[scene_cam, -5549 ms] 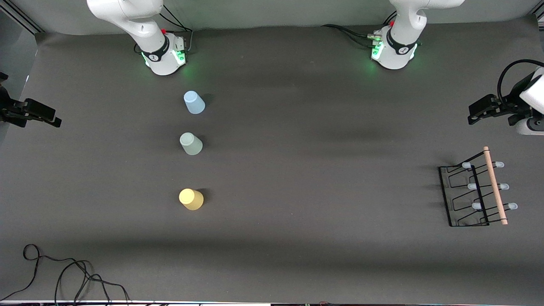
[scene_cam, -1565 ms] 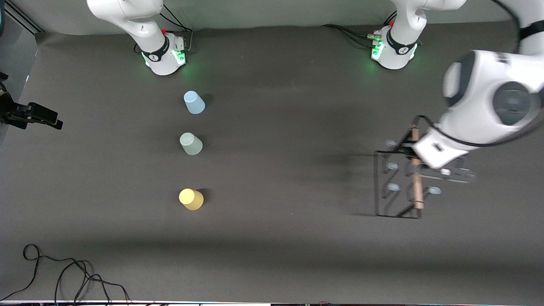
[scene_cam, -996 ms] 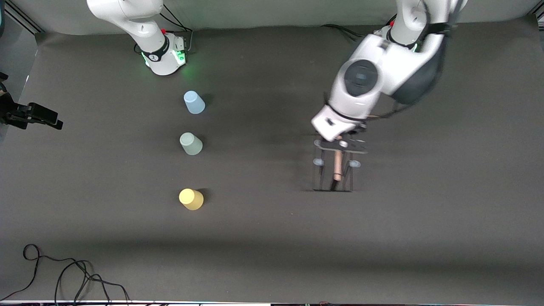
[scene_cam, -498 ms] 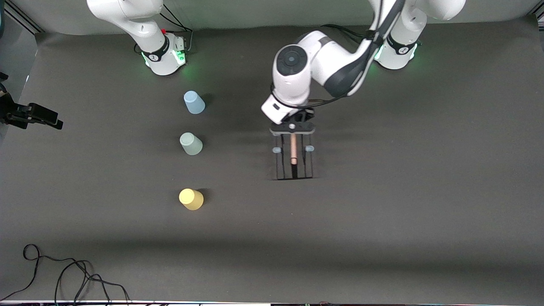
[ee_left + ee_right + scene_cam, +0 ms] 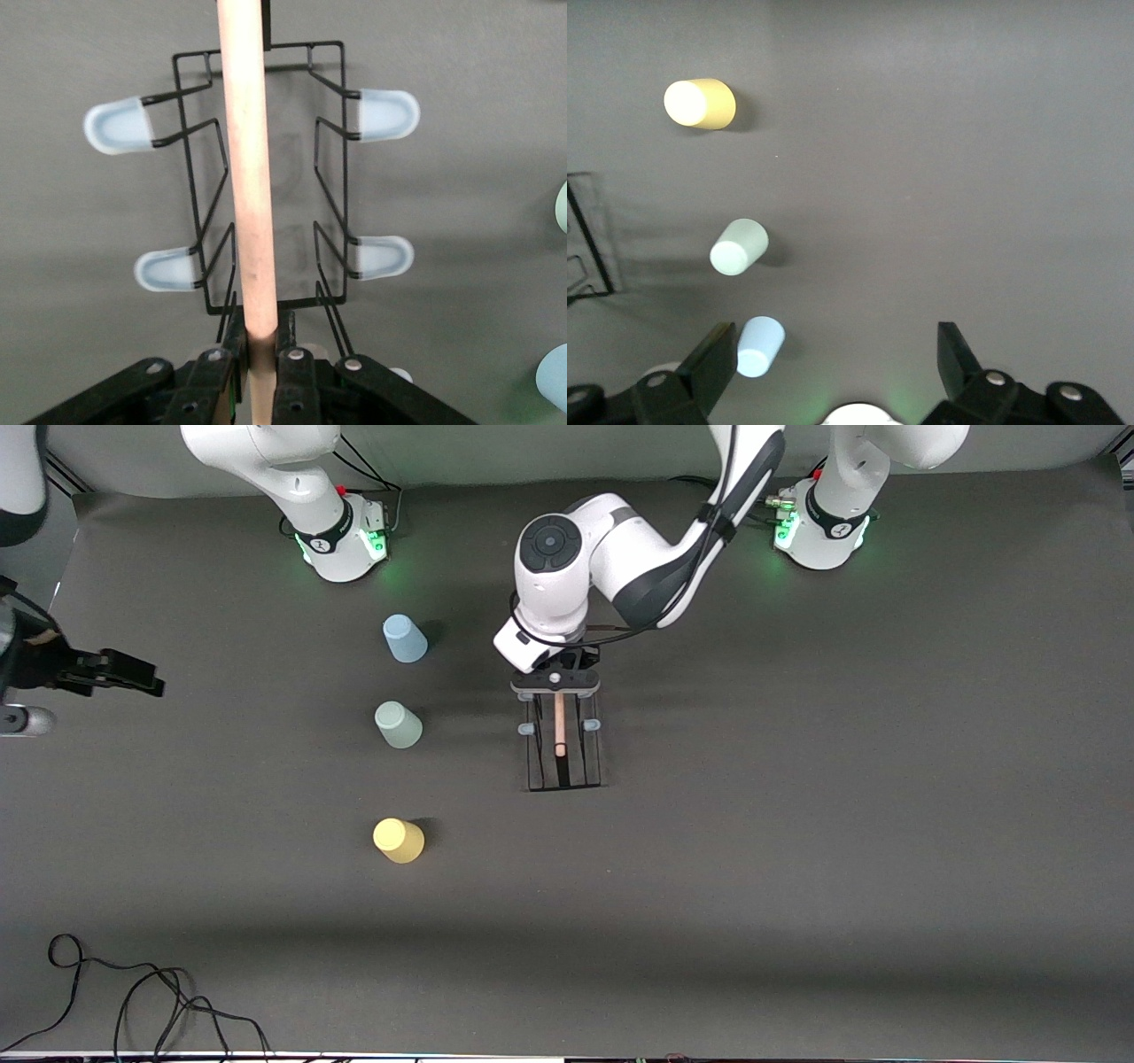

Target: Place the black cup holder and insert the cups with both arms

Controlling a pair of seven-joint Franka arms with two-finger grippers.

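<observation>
The dark table (image 5: pixel 797 850) is carrying everything, and two white arms are working over it. The left arm (image 5: pixel 620 567) is reaching from its base toward the middle, while the right arm (image 5: pixel 266 460) is keeping out by its end of the table. One black cup holder (image 5: pixel 564 753) is sitting near the middle of the table, its wooden rod (image 5: pixel 560 726) pointing toward the front camera. The left pincer (image 5: pixel 556 684) is clamping shut on that rod at the end nearer the bases. The right pincer (image 5: pixel 133 682) is hanging over the table edge at the right arm's end, fingers spread wide and holding nothing.

Three cups are standing upside down in a row toward the right arm's end of the holder — the blue cup (image 5: pixel 404 638) farthest from the front camera, the grey-green cup (image 5: pixel 398 724) in the middle, the yellow cup (image 5: pixel 398 841) nearest. A black cable (image 5: pixel 133 992) is lying loose at the front corner.

The left wrist view is showing what the front view hides — the fingers (image 5: pixel 288 372) pinching the rod, and four pale peg tips. The right wrist view is showing all three cups at once.

Five and a half seconds ago the holder was lying far out at the left arm's end of the table; it is now beside the grey-green cup, well apart from it.
</observation>
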